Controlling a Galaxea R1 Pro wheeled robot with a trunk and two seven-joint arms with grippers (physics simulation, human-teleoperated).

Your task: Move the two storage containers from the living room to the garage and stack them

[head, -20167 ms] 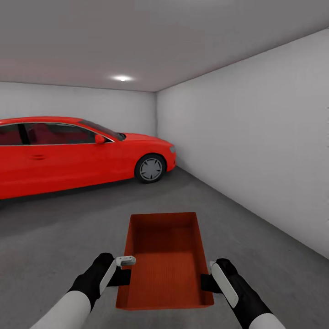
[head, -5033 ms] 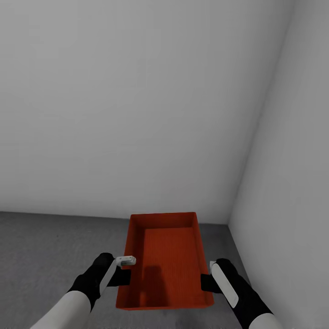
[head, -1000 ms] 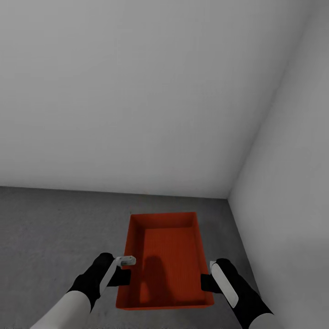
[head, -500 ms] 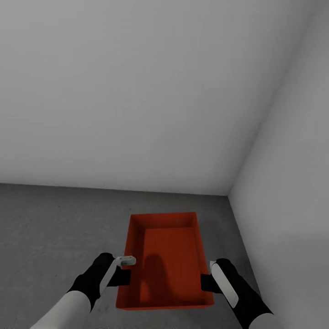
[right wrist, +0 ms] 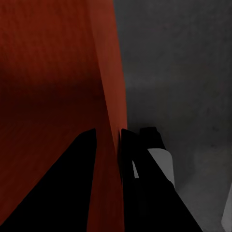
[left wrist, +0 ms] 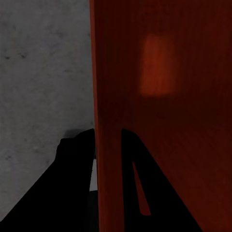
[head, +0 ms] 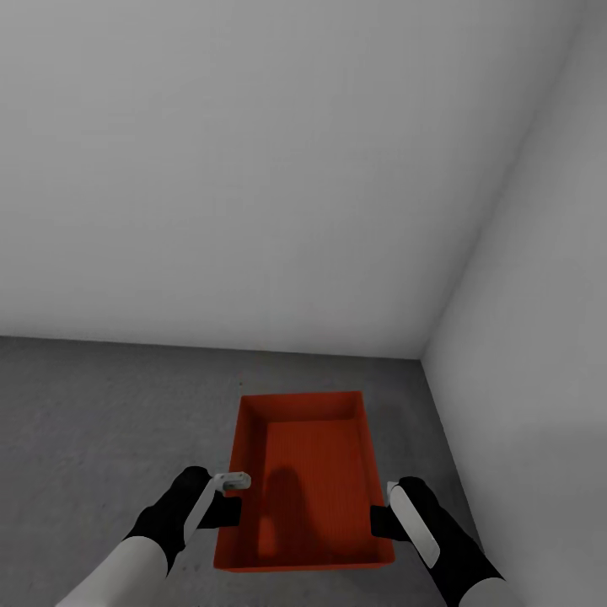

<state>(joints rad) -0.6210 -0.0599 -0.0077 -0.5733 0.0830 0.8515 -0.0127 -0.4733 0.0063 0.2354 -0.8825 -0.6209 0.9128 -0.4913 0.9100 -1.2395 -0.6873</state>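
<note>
Garage corner. One orange-red bin (head: 305, 480) sits in the lower middle of the head view, carried between both arms above the grey concrete floor (head: 93, 405). Two plain grey-white walls meet at the right of the frame (head: 438, 320).

Left gripper (head: 226, 497) is clamped on the bin's left long wall; the left wrist view shows that wall (left wrist: 108, 145) running straight between the two dark fingers (left wrist: 75, 164). Right gripper (head: 384, 514) is clamped on the right long wall the same way, wall (right wrist: 112, 125) pinched between its fingers (right wrist: 84, 154). Bin looks level, open side up, nothing in it.

Only this bin in sight, so my reading: it goes down first as the base.

How to do it well, as I judge it:
- Lower both arms together at the same rate, so the bin stays level and neither wall slips out of a pinch.
- Keep it off the right-hand wall; leave room on all sides to bring the second bin over it.
- Release only once the bottom rests flat on the concrete.
- Part both jaws together and draw the fingers up and out without dragging the walls.
</note>
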